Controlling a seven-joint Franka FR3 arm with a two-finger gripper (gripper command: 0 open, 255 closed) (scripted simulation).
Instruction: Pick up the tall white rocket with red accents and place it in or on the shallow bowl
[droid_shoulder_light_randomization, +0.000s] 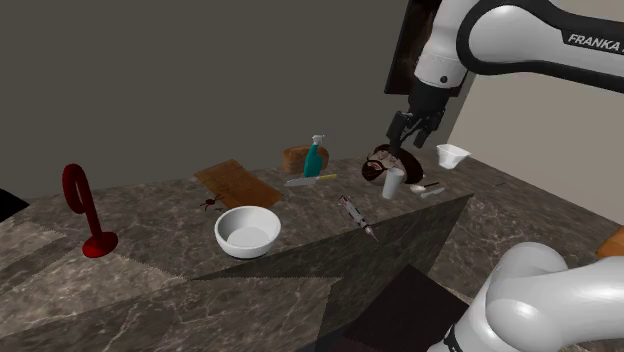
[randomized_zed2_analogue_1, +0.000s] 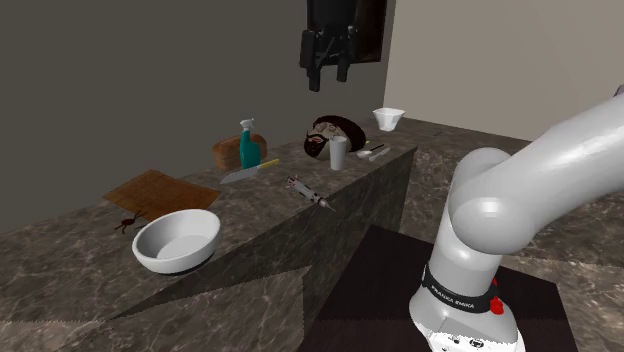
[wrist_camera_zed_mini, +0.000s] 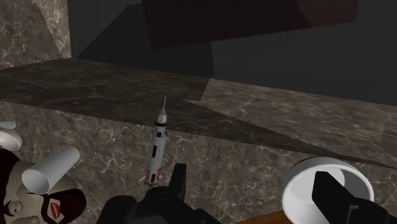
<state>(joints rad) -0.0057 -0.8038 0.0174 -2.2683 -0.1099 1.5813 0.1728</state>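
Observation:
The rocket (droid_shoulder_light_randomization: 358, 217) is slim, white with small red marks and a pointed tip, and it lies flat on the dark marble counter near its front edge. It also appears at rocket (randomized_zed2_analogue_1: 310, 193) and rocket (wrist_camera_zed_mini: 157, 145). The shallow white bowl (droid_shoulder_light_randomization: 247, 243) stands to the shoulder view's left of it, bowl (randomized_zed2_analogue_1: 178, 260), bowl (wrist_camera_zed_mini: 299, 175). My black gripper (droid_shoulder_light_randomization: 408, 130) hangs open high above the counter, over the doll head and cup, holding nothing. In the wrist view the gripper (wrist_camera_zed_mini: 254, 191) has its fingers (wrist_camera_zed_mini: 178, 181) wide apart, rocket and bowl far below.
A white cup (droid_shoulder_light_randomization: 394, 183) and a doll head (droid_shoulder_light_randomization: 380, 163) lie under the gripper. Behind stand a teal spray bottle (droid_shoulder_light_randomization: 316, 155), a bread loaf (droid_shoulder_light_randomization: 297, 156), a knife (droid_shoulder_light_randomization: 310, 180) and a wooden board (droid_shoulder_light_randomization: 237, 183). A red stand (droid_shoulder_light_randomization: 85, 210) is far left, a small white cup (droid_shoulder_light_randomization: 452, 155) right.

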